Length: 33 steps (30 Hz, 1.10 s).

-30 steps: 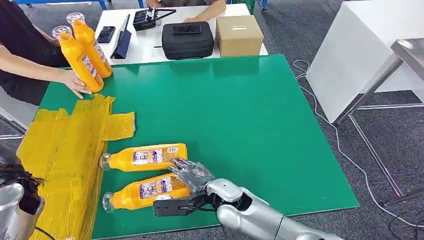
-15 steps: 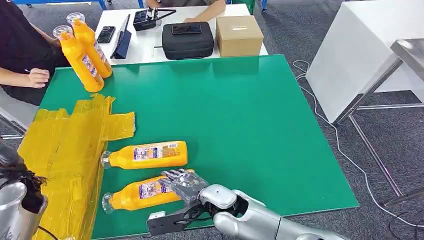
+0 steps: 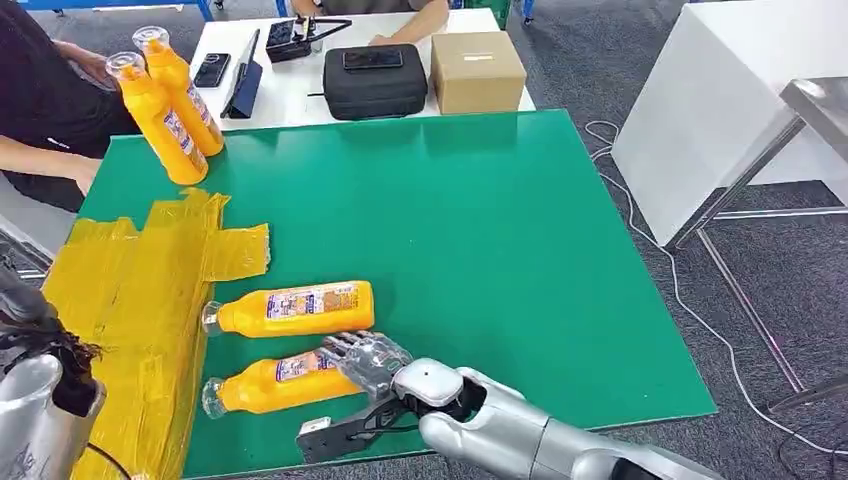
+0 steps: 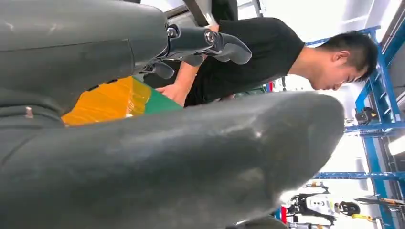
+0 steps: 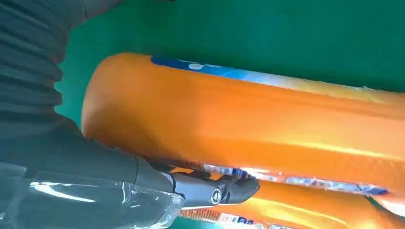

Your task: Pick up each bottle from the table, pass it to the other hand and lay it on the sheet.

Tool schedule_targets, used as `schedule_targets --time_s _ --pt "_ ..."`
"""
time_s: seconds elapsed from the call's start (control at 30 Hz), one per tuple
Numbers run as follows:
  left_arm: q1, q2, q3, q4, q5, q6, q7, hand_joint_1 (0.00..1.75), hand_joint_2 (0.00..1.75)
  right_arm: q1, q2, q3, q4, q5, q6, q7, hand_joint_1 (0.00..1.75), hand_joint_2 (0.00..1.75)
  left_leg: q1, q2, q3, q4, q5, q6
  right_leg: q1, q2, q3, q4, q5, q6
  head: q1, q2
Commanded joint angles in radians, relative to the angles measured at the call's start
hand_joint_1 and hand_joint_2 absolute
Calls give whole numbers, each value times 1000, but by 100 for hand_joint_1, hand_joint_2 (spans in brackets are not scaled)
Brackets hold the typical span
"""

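Near bottle [image 3: 283, 381] lay on its side by green table's [image 3: 480, 230] front edge, cap just at yellow sheet [image 3: 120, 300]; second bottle [image 3: 295, 309] just behind. Wide bare green beyond. Right hand [image 3: 368, 362] draped over near bottle's base, fingers spread on it. Left hand [image 4: 143, 157] raised, fingers loosely apart, holding nothing.

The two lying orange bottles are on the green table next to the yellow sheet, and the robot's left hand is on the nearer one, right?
Not quite: it is the right hand on the nearer lying bottle, as the head view shows. The other lying bottle and the yellow sheet are as you say.
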Motion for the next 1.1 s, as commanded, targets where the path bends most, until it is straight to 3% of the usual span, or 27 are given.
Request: schedule_targets --time_s 0.03,0.27,0.33,0.47,0.53,0.63,0.77,0.93,0.97,1.0,1.1 --pt "-61 -39 -2 108 20 -2 -9 0 0 14 -10 67 248 32 -6 6 175 175 1 -3 4 -2 0 -1 1 -4 6 -3 -1 0 0 0" --pt "-66 -32 -11 122 31 -12 -23 0 0 31 -25 14 198 13 -35 4 175 175 1 -5 12 -2 -1 -2 1 -6 7 -4 -2 0 1 0" --pt "-47 -23 -4 106 38 -10 -27 0 0 69 -45 -28 117 43 -118 58 175 175 1 -6 13 -3 -1 -4 0 -6 5 -5 -2 -1 0 0" --pt "-30 -16 3 91 43 -17 -28 0 0 103 -57 -31 50 65 -98 98 175 175 1 -4 13 -3 -3 -4 0 -5 5 -4 -3 -1 0 0" --pt "-30 -17 5 89 44 -17 -27 0 0 105 -63 -45 25 57 -106 97 175 175 0 -4 12 -2 -2 -3 0 -3 14 -3 -2 -1 0 0" --pt "-25 -12 13 82 42 -22 -23 0 0 118 -125 -118 -157 -37 -106 84 175 175 0 -4 11 -1 -2 -3 -1 -3 13 -2 -2 -1 0 0" --pt "-22 -10 18 77 41 -24 -21 0 0 124 -147 -145 -221 -65 -92 91 175 175 0 -3 11 0 -3 -3 0 -3 13 -2 -3 0 0 0" --pt "3 -1 36 38 28 -26 -9 0 0 165 -200 -291 -436 -189 -183 19 175 175 -1 -3 8 0 -3 -3 -1 -3 11 0 -3 -1 0 0" --pt "18 0 45 19 28 -30 -2 0 0 186 -201 -349 -499 -196 -259 -28 175 175 -1 -2 7 0 -3 -3 -1 -2 9 0 -3 -1 0 0" --pt "34 2 54 -4 30 -33 7 0 0 186 -224 -375 -544 -213 -239 -22 175 175 -1 -2 6 1 -3 -3 -1 -2 8 1 -2 -1 0 0" --pt "88 8 66 -88 77 -81 66 0 0 218 -242 -513 -660 -195 -357 -95 175 175 -2 -1 5 1 -3 -3 -1 -1 7 0 -2 0 0 0"
